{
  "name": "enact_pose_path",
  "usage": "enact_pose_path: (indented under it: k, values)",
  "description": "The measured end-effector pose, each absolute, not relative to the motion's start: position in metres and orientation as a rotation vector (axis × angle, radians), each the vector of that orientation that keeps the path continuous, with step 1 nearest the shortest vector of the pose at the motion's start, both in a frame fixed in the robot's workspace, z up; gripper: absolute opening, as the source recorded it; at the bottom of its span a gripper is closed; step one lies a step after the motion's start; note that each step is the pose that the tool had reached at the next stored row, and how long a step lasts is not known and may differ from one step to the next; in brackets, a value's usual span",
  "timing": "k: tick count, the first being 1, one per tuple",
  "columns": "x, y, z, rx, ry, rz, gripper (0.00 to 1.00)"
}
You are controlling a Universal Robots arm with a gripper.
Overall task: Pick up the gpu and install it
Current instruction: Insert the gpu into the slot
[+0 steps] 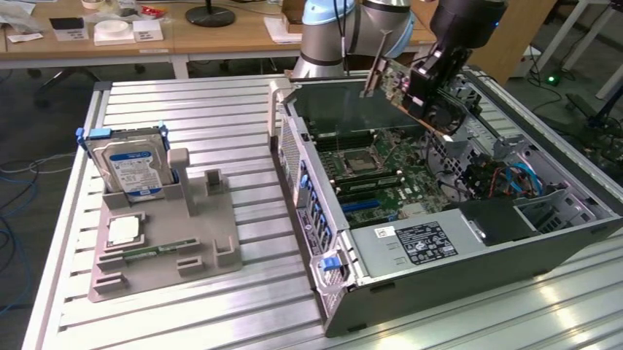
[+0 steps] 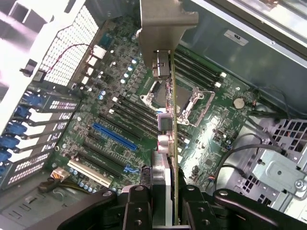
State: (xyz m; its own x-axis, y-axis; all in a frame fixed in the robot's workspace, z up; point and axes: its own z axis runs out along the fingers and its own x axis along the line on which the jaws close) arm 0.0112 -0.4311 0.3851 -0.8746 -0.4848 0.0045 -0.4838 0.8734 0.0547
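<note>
Right, starting on the exterior view's left, well apart from the computer case [image 1: 467, 281]: a grey holder [image 1: 209, 244] sits on the slatted bench [image 1: 195, 109]. A blue-labelled hard drive [image 1: 131, 169] stands upright at the holder's far end, and a narrow green memory stick [image 1: 156, 250] lies flat in a groove nearer the camera.

Now the case itself. It lies on its side with the open face up, and the motherboard [image 1: 375, 179] is exposed on its floor. A grey box with a white label [image 1: 419, 244] fills the case's near end, and blue cables [image 1: 521, 179] curl inside the case toward the exterior view's right.

And up above the case's far rim, there's the gpu [image 1: 395, 82]. It's in the air and tilted, with its green board clear of everything inside the case. Its silvery bracket [image 1: 373, 73] points toward the exterior view's left. The black gripper [image 1: 428, 82] has it, clamped onto the card from the exterior view's right.

Over to the wrist view. The gpu [image 2: 165, 124] runs edge-on away from the gripper [image 2: 168, 208], with the bracket [image 2: 165, 24] at the far end. The two fingers [image 2: 139, 206] are closed down to the card's thickness, one against each face. Beneath the card lie the motherboard [image 2: 120, 110] and its processor socket [image 2: 184, 100]. A blue expansion slot [image 2: 112, 137] lies off to one side of the card.
</note>
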Motion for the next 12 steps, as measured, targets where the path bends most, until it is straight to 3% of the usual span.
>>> enact_pose_path:
  k: [12]
  values:
    - [0.0112,-0.4311,0.3851,0.893,-2.99,-0.08,0.28]
